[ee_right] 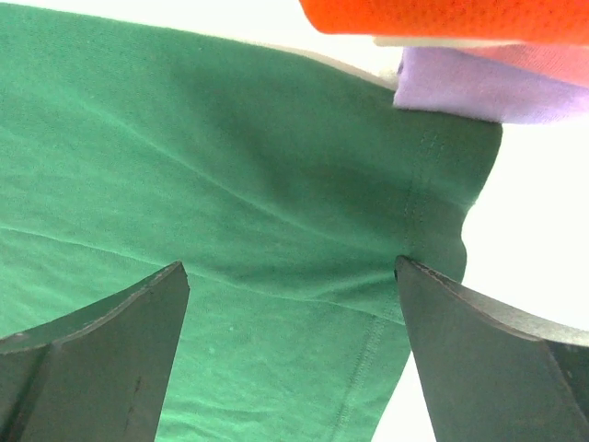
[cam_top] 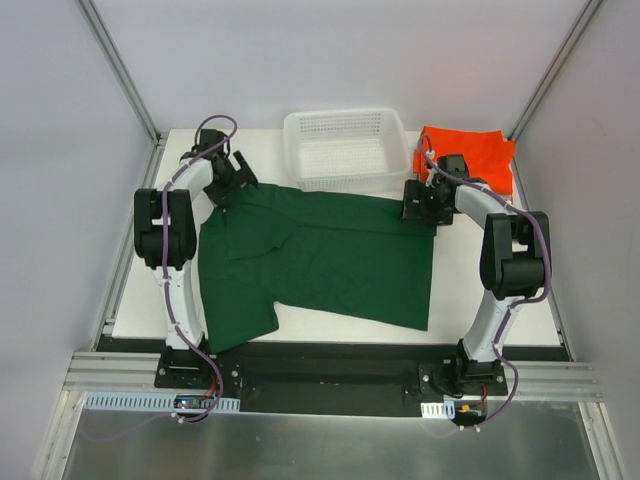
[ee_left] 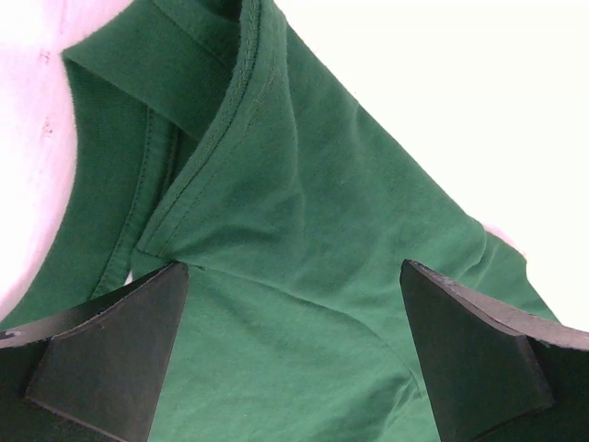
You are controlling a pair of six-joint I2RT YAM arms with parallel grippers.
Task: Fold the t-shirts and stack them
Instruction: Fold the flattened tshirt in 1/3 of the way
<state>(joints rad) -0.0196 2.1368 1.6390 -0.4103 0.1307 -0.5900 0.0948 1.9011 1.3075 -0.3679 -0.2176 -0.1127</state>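
Observation:
A dark green t-shirt [cam_top: 330,262] lies partly folded on the table, collar to the left and hem to the right. My left gripper [cam_top: 228,188] stands open over the shirt's far left corner, by the collar seam [ee_left: 212,138], its fingers [ee_left: 110,359] wide apart with only cloth [ee_left: 294,304] between them. At the far right corner, over the hem [ee_right: 419,184], my right gripper [cam_top: 420,205] is open too. Folded orange [cam_top: 470,150] and lilac [ee_right: 479,87] t-shirts lie stacked at the back right.
A white mesh basket [cam_top: 345,150] stands at the back middle, just beyond the green shirt's far edge. The orange stack touches the right arm's wrist area. The table's front edge [cam_top: 400,340] runs just below the shirt.

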